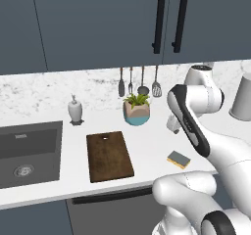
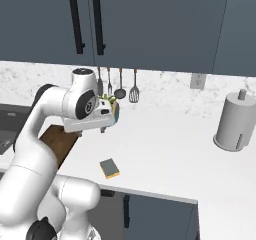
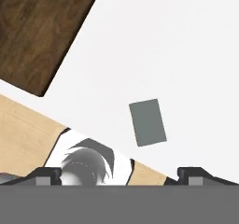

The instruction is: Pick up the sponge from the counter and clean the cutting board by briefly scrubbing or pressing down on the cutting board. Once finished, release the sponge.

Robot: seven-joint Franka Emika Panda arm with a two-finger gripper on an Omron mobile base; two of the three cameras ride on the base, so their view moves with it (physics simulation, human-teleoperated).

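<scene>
Sponge point(image 1: 179, 159) cleaning is set on the white speckled counter point(image 1: 147, 151), the largest surface seen, which is bounded at nine o'clock by the dark grey sink point(image 1: 29, 153) in the left base view. Next in size, the dark brown cutting board point(image 1: 109, 155) is laid flat beside the sink, its small hole toward twelve o'clock. A paper towel roll point(image 2: 234, 122) is stood at three o'clock in the right base view, and a potted plant point(image 1: 137, 109) and a white soap dispenser point(image 1: 74, 109) are set along the backsplash below hanging utensils point(image 1: 142, 82). The sponge is left at the counter's front edge, well apart from the board, at about four o'clock from it. The gripper point(image 3: 120, 172) is held above the counter with its fingertips spread wide, nothing between them, the sponge seen just above them in the hand view.
</scene>
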